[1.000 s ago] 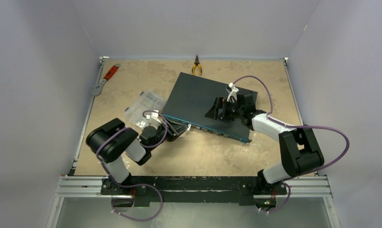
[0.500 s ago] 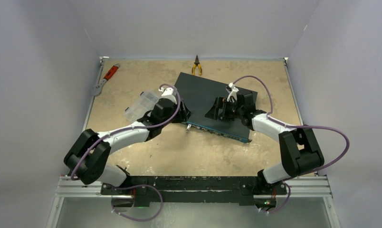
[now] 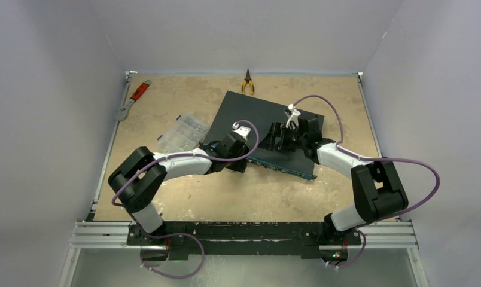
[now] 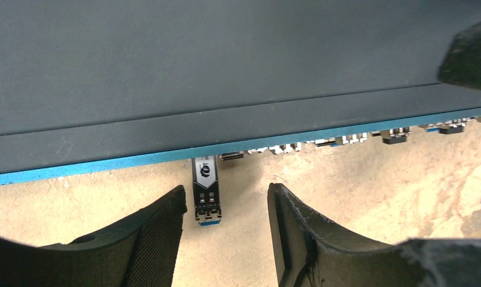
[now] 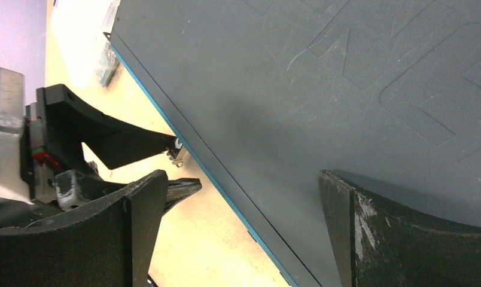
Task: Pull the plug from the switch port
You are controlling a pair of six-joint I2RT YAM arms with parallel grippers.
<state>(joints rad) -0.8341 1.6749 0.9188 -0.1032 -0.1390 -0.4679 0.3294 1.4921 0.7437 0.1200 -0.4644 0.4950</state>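
Observation:
The switch (image 3: 259, 119) is a flat dark-teal box lying at an angle on the table, its blue-edged port face (image 4: 106, 164) toward the arms. A small silver-and-black plug (image 4: 206, 190) with a blue tip sticks out of one port. My left gripper (image 4: 226, 206) is open, with one finger on each side of the plug, which lies nearer the left finger (image 4: 157, 230) without touching it. In the top view the left gripper (image 3: 237, 162) covers the plug. My right gripper (image 3: 275, 137) is open and empty over the switch's top (image 5: 322, 89). It sees the plug (image 5: 177, 152) from the side.
A clear plastic compartment box (image 3: 181, 133) lies left of the switch. Yellow-handled pliers (image 3: 247, 82) lie at the back edge. A red-handled wrench (image 3: 133, 98) lies at the far left. Grey walls enclose the table.
My left gripper has come down and turned at the wrist, in roughly the same place, and now brackets the plug. The right arm and the switch have not moved.

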